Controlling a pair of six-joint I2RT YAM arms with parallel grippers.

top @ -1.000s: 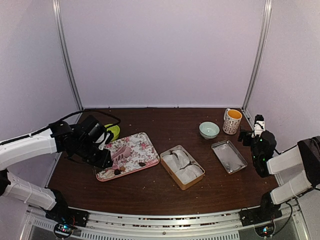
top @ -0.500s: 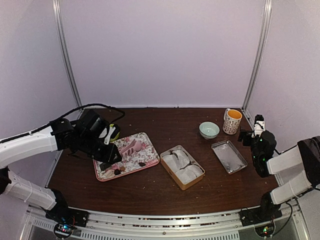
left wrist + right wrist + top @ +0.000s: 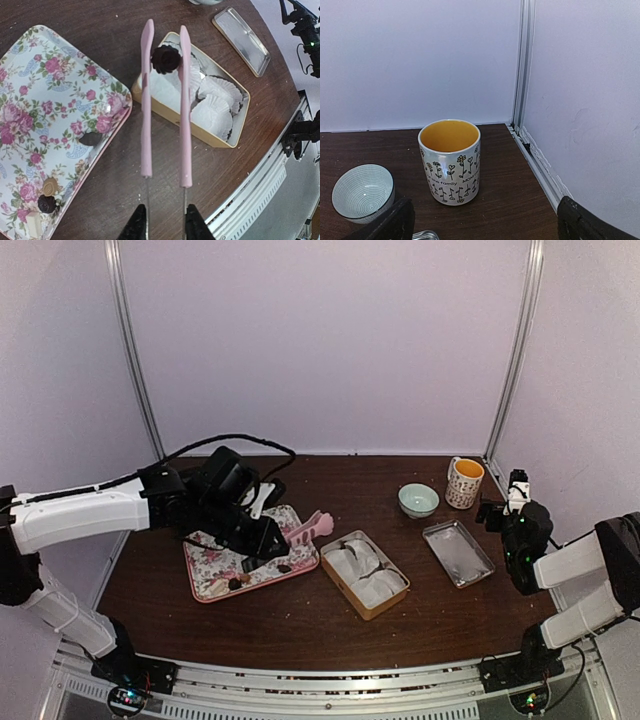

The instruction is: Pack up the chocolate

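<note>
The left gripper (image 3: 160,226) clenched the pink tongs (image 3: 146,125), their long axis running to two o'clock. The chocolate (image 3: 165,58) sat pinched at their tips, over the box's (image 3: 215,140) ten-o'clock corner (paper cups (image 3: 212,107) beneath). The right gripper (image 3: 485,225), spread and empty, idled by the mug (image 3: 450,162).

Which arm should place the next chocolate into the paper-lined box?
Left. The left tool grips the pink tongs, which pinch a dark chocolate at the box edge. The right tool sits open and empty, far off near the mug.
</note>
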